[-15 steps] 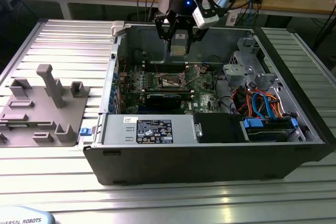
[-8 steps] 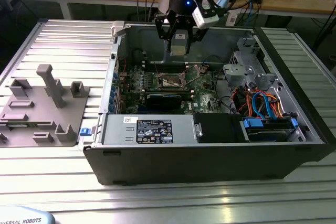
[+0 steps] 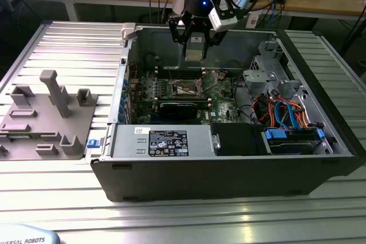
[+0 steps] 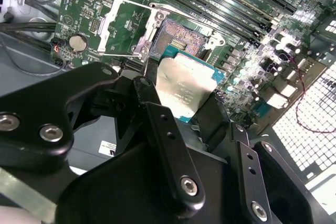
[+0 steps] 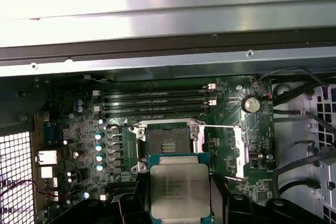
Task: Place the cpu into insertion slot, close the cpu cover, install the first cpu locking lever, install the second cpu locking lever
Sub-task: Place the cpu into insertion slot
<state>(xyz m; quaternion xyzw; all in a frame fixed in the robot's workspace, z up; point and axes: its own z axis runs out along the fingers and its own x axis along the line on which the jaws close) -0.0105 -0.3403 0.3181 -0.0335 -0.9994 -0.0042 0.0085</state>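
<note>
My gripper [image 3: 194, 50] hangs inside the open computer case, shut on the cpu [image 3: 194, 46], a flat square chip with a silvery top. In both wrist views the cpu [image 4: 185, 83] [image 5: 179, 187] sits between the black fingers [image 4: 157, 114], a little above the motherboard and just short of the insertion slot [image 4: 181, 38] [image 5: 164, 145]. The slot is bare, its contact field showing. The cpu cover [image 4: 123, 24] [image 5: 237, 153], a thin silver frame, is swung open beside the slot. A thin wire locking lever [image 5: 220, 126] stands raised along the cover's edge.
The motherboard [image 3: 171, 92] lies on the case floor, with memory slots [image 5: 157, 98] beside the socket and a black card [image 3: 180, 107] nearer the front. Drive bays and cables [image 3: 286, 112] fill the exterior view's right. A grey fixture [image 3: 46, 112] stands outside, at that view's left.
</note>
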